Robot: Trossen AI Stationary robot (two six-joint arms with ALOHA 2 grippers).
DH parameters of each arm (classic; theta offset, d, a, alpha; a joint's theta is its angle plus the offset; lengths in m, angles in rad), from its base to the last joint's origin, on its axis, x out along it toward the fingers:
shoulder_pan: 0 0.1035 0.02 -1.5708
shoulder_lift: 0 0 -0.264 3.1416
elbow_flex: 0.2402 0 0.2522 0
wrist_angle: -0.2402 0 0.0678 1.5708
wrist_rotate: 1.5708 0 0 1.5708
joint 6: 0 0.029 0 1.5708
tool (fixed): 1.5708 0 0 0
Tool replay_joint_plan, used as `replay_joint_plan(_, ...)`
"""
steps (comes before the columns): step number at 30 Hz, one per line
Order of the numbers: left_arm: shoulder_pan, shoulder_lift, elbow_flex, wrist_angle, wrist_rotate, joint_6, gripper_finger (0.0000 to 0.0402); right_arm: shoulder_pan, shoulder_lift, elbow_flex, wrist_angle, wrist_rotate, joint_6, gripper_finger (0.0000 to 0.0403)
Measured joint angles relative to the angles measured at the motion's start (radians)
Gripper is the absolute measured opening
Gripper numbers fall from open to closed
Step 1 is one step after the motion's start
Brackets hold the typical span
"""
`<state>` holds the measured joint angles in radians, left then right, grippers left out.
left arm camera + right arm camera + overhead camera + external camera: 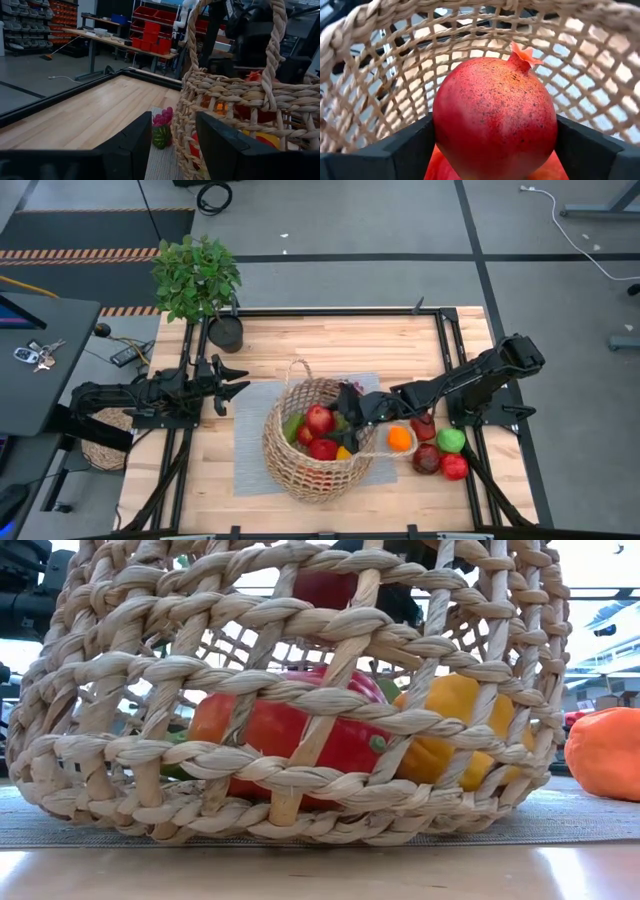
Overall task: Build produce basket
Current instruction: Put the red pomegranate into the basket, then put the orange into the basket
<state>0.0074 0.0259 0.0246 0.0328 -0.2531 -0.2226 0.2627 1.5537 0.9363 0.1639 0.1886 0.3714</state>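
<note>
Presently, left to right:

Left gripper (232, 385): parked at the table's left side, fingers partly open and holding nothing; the basket lies ahead of its fingertips, apart from them.

Mat (250, 450): grey, under the basket.

Basket (315, 442): tan open-weave wicker on the mat, mid-table, already holding red, green and yellow produce; one loop handle (298, 367) stands on the side toward the left gripper.

Right gripper (350, 408): reached over the basket's rim from the right, inside the weave. Its fingers (402, 147) stand wide, one on each side of a pomegranate (495, 120), which fills the gap between them. Whether the pads press it or have just let go cannot be told.

Loose produce: an orange (399, 438), a green fruit (451, 440) and dark red fruits (428, 458), on the table beyond the right gripper's wrist, just beside the basket.

Risks, as judged: the pomegranate sits high on the pile, so an uneven release could send it rolling over other fruit toward the rim. A withdrawing finger could snag the weave or the near handle and drag or tip the light basket. Loose fruit is round and could roll if nudged.
</note>
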Motion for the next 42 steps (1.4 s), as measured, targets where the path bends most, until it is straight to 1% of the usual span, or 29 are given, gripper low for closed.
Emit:
replay_joint_plan(3,0.0,0.0,0.0,0.0,0.0,0.0,0.016,-0.014,0.0,0.0,-0.014,-0.014,0.071,0.0381)
replay_joint_plan(6,0.0,0.0,0.0,0.0,0.0,0.0,0.016,-0.03,0.0,0.0,-0.044,-0.06,0.128,0.0395)
replay_joint_plan(9,0.0,0.0,0.0,0.0,0.0,0.0,0.016,-0.046,-0.003,0.003,-0.048,-0.106,0.112,0.039)
replay_joint_plan(14,0.0,0.0,0.0,0.0,0.0,0.0,0.016,-0.079,-0.028,0.071,-0.091,-0.196,0.082,0.0384)
replay_joint_plan(17,0.0,0.0,0.0,0.0,0.0,0.0,0.016,-0.096,-0.063,0.162,-0.265,-0.198,0.075,0.0384)
replay_joint_plan(20,0.0,0.0,0.0,0.0,0.0,0.0,0.016,-0.099,-0.101,0.284,-0.474,-0.128,0.081,0.0384)
replay_joint_plan(22,0.0,0.0,0.0,0.0,0.0,0.0,0.016,-0.09,-0.121,0.357,-0.569,-0.093,0.084,0.0384)
replay_joint_plan(25,0.0,0.0,0.0,0.0,0.0,0.0,0.016,-0.04,-0.136,0.428,-0.586,-0.082,0.093,0.0384)
replay_joint_plan(28,0.0,0.0,0.0,0.0,0.0,0.0,0.016,0.04,-0.131,0.481,-0.576,-0.082,0.094,0.0384)
replay_joint_plan(30,0.0,0.0,0.0,0.0,0.0,0.0,0.016,0.102,-0.121,0.504,-0.567,-0.064,0.117,0.0384)
replay_joint_plan(33,0.0,0.0,0.0,0.0,0.0,0.0,0.016,0.199,-0.119,0.51,-0.599,-0.024,0.2,0.0381)
replay_joint_plan(37,0.0,0.0,0.0,0.0,0.0,0.0,0.016,0.327,-0.118,0.511,-0.667,0.025,0.35,0.037)
replay_joint_plan(42,0.0,0.0,0.0,0.0,0.0,0.0,0.016,0.467,-0.113,0.492,-0.68,0.041,0.472,0.0357)
